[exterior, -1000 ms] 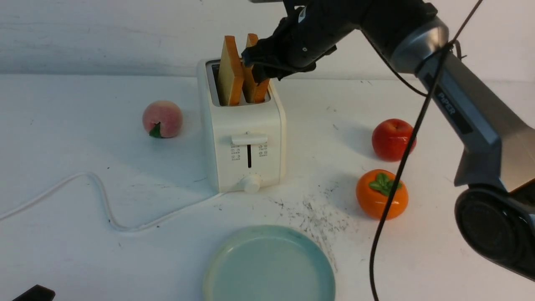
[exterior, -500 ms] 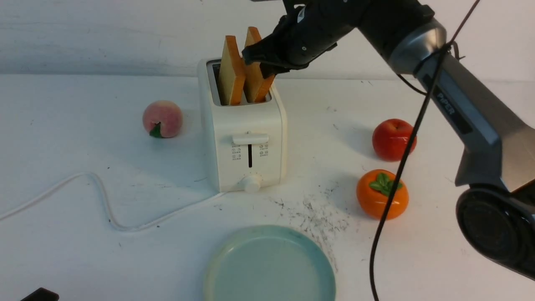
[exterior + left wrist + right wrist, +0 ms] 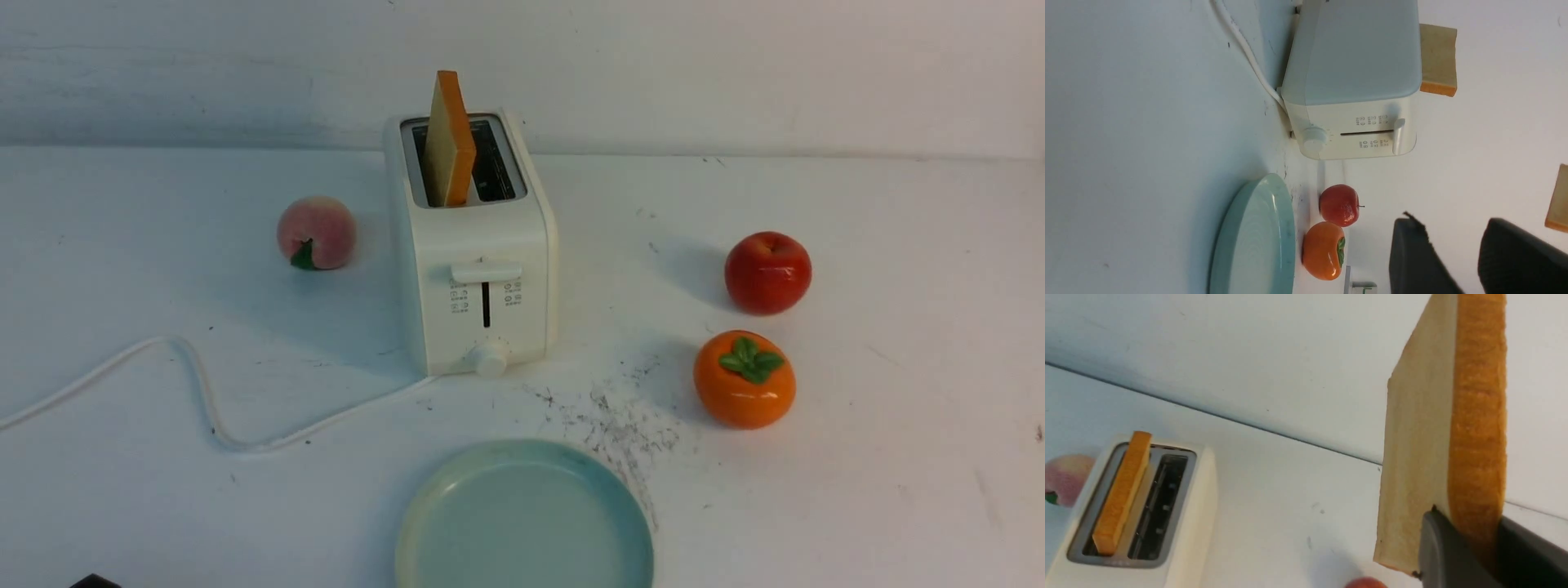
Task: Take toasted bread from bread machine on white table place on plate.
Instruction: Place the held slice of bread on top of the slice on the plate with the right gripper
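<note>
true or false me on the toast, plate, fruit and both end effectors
One slotted toast slice stands in the bread machine. True.
The plate carries toast. False: the plate is bare.
The right end effector is shut on the held toast slice. True.
The peach touches the apple. False: the peach is left of the bread machine, the apple right of it.
The left end effector holds toast. False: the left end effector is open and empty.

One tan toast slice (image 3: 447, 139) stood upright in the left slot of the cream toaster (image 3: 482, 245), near the tabletop's (image 3: 898, 457) far edge. My right gripper (image 3: 1474, 528) clamped the second slice (image 3: 1421, 457) aloft. The teal plate (image 3: 522, 523) lay at the near edge.
</note>
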### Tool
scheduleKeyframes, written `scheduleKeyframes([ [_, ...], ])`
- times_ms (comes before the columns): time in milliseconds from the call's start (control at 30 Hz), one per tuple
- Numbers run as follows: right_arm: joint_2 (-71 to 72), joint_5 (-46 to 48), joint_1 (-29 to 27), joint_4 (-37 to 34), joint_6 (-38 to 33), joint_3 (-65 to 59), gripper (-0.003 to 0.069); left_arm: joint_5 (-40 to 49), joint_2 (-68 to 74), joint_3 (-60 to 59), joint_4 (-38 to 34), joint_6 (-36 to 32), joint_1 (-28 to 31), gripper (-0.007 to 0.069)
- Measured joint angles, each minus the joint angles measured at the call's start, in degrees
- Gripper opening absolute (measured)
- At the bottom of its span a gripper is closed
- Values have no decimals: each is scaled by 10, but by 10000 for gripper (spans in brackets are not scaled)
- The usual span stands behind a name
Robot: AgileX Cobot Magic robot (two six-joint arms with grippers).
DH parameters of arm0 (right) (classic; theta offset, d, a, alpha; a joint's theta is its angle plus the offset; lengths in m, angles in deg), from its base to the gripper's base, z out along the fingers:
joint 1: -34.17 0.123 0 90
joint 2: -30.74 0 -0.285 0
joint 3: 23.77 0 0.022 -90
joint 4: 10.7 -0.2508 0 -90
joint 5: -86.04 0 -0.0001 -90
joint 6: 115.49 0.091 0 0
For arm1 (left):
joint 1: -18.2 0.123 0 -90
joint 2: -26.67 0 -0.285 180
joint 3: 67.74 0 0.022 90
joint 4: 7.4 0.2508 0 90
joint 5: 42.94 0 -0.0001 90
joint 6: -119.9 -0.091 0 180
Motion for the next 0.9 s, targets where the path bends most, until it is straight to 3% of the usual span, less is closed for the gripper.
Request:
scheduleKeyframes([
  [100,55,0,0,-1,13,-91,87,0,0,0,1,0,0,237],
  [233,194,0,0,-52,39,-336,87,0,0,0,2,0,0,237],
  [267,200,-1,0,-55,40,-336,87,0,0,0,2,0,0,237],
  [333,293,-33,0,-133,43,-547,87,0,0,0,2,-6,0,237],
  [500,356,-172,0,-256,31,-778,87,0,0,0,3,-40,0,237],
  [700,357,-354,0,-490,-84,-968,87,0,0,0,3,-68,0,238],
  [900,302,-400,0,-715,-272,-997,87,0,0,0,3,-71,0,237],
])
